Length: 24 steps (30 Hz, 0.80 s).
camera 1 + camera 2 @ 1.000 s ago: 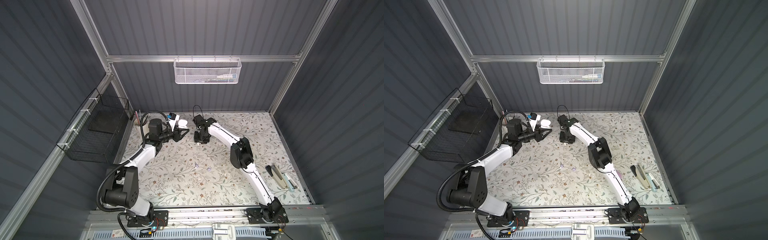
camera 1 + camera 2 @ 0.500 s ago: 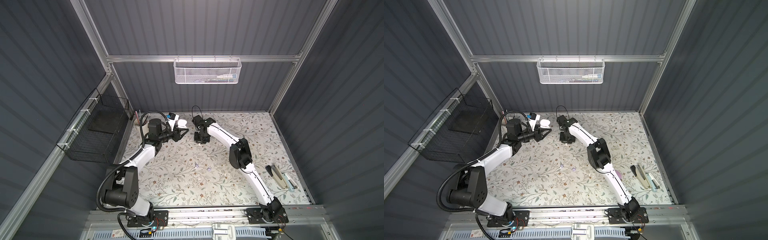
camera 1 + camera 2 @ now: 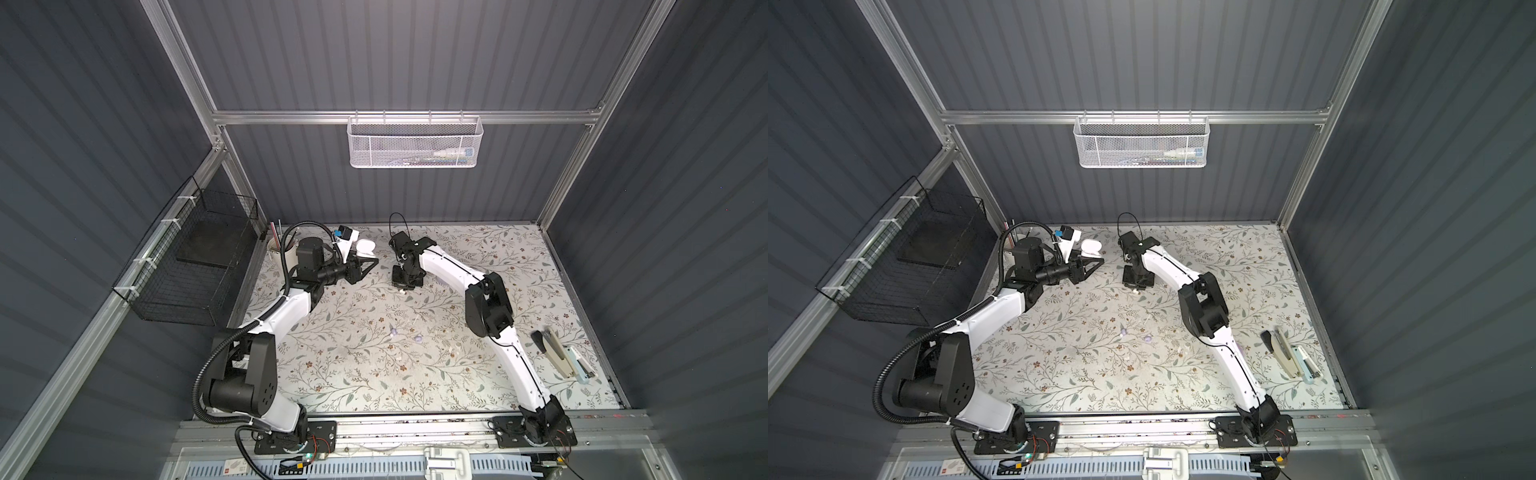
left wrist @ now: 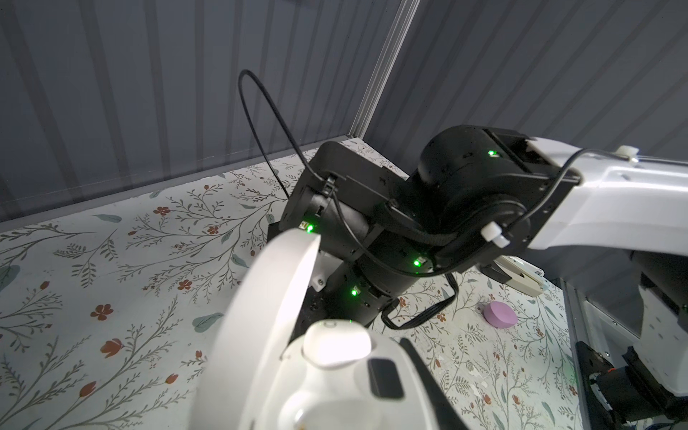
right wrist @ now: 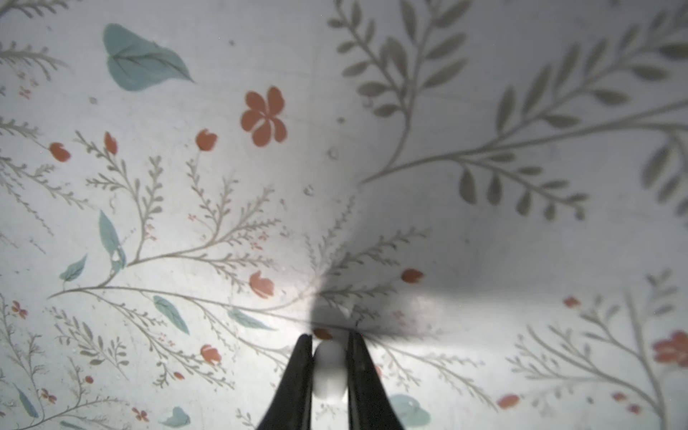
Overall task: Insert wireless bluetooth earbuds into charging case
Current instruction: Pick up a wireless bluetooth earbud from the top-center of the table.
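Floral table (image 3: 353, 374) — stapler (image 3: 555, 353), loose earbuds (image 3: 393, 331).

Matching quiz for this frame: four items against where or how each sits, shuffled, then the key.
1 white earbud
2 white charging case
3 purple case
4 stapler

A front, near the table's right edge
B lid open, held by the left gripper
C pinched in the right gripper
D lying shut on the table, toward the front

Pairs: 1-C, 2-B, 3-D, 4-A
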Each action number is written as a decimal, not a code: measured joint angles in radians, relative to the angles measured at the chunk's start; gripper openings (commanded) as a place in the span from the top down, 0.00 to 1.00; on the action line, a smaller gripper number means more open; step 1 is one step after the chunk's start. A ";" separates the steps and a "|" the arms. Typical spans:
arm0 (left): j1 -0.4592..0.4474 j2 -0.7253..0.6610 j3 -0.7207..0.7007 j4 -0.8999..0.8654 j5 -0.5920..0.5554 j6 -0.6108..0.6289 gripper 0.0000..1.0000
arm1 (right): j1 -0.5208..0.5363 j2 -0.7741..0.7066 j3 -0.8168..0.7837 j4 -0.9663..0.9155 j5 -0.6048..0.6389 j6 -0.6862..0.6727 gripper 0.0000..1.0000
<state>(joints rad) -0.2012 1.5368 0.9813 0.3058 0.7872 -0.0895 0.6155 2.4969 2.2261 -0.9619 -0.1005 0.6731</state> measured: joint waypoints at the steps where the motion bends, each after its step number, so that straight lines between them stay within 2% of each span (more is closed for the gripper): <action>1: -0.002 0.000 0.000 0.000 0.002 0.000 0.80 | -0.005 -0.025 -0.033 0.012 -0.006 0.000 0.86; 5: -0.018 0.000 0.000 0.001 0.010 0.000 0.80 | -0.028 -0.171 -0.192 0.067 -0.028 0.008 0.87; 15: -0.132 0.000 0.002 0.054 0.022 -0.016 0.80 | -0.065 -0.700 -0.607 0.239 -0.125 0.075 0.88; 24: -0.248 0.000 0.002 0.195 0.020 -0.061 0.79 | -0.065 -1.059 -0.702 0.325 -0.152 0.137 0.88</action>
<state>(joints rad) -0.4492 1.5368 0.9829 0.5007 0.8074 -0.1509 0.5503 1.4380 1.5238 -0.6373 -0.2527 0.8104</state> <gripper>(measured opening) 0.425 0.157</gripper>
